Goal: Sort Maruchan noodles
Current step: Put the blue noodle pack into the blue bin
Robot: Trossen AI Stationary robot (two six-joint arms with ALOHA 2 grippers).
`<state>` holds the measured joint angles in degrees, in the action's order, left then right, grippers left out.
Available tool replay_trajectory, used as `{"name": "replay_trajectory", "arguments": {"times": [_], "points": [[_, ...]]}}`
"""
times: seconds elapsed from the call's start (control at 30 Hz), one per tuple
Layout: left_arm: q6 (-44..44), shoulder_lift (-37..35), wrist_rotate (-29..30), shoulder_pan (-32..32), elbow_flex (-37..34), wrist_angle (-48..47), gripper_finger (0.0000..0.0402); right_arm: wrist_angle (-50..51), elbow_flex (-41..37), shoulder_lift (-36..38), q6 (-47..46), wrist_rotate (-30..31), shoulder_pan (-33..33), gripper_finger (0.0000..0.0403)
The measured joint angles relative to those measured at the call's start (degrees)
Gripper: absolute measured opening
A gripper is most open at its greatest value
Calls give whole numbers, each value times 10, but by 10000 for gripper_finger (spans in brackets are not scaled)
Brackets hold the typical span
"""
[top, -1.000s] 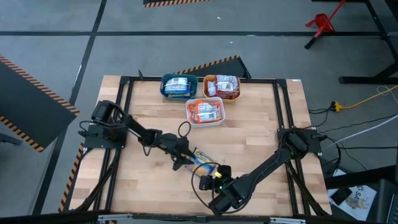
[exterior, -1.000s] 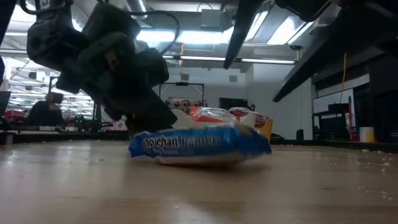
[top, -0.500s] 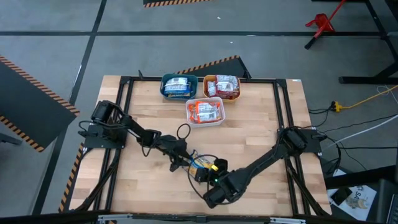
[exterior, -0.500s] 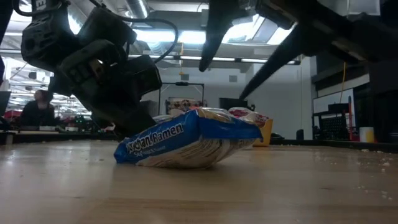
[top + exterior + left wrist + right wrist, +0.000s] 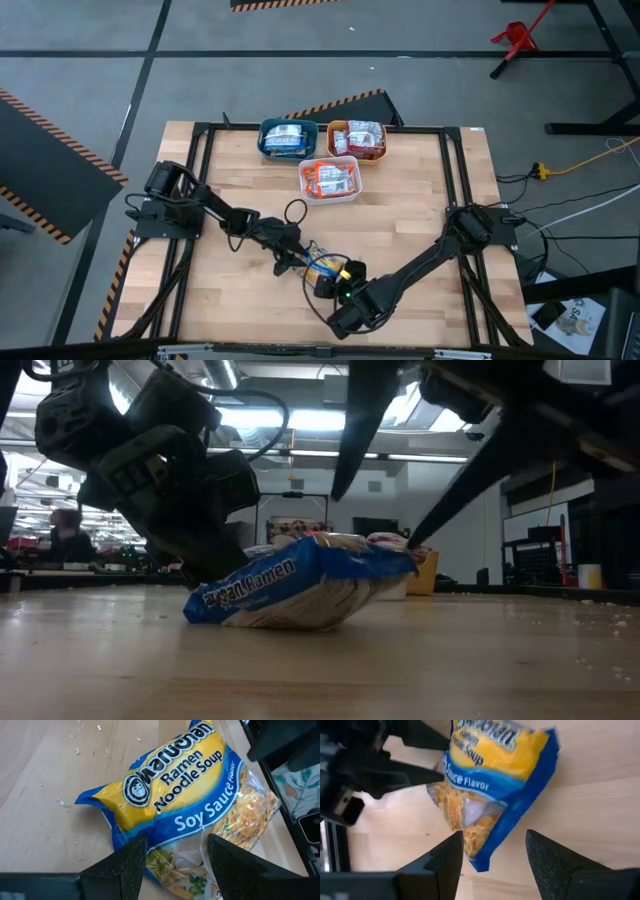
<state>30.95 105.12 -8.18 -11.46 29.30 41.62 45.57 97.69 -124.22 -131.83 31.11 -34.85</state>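
One blue-and-yellow Maruchan noodle packet lies near the table's middle front, tilted in the low view. My left gripper comes at it from the table's left and is part open at its near side. My right gripper hangs open over the packet's other end, with one corner of the packet showing beyond its fingers. More noodle packets fill three bins at the far edge. My left gripper has its two parted fingertips at the packet's clear-window side, slanting down from the table's left. The packet's left end rests on the wood and its right end stands raised. Whether my right gripper's lower fingertip touches that raised end, I cannot tell.
A teal bin and an orange bin stand side by side at the far edge, with a white bin just in front of them, each holding packets. Bare wood lies around the packet. Crumbs dot the table.
The packet lay flat a second ago. Now its right end is lifted while its left end stays on the table. My left gripper has tipped along with it, still part open.
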Motion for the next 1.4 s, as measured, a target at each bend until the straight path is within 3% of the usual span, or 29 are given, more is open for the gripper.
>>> {"name": "replay_trajectory", "arguments": {"times": [0.63,1.03,1.27,1.4], "points": [[18,-1,6,-3,-10,-2,202,-30,1,-40,7,12,46,202],[25,-3,3,-3,-12,-13,202,-40,1,-44,3,-7,36,202],[26,-4,6,-3,-19,-4,202,18,1,-19,-9,-37,-2,202],[34,-4,12,-3,-19,-3,202,-47,-24,-18,-8,12,14,202]]}}
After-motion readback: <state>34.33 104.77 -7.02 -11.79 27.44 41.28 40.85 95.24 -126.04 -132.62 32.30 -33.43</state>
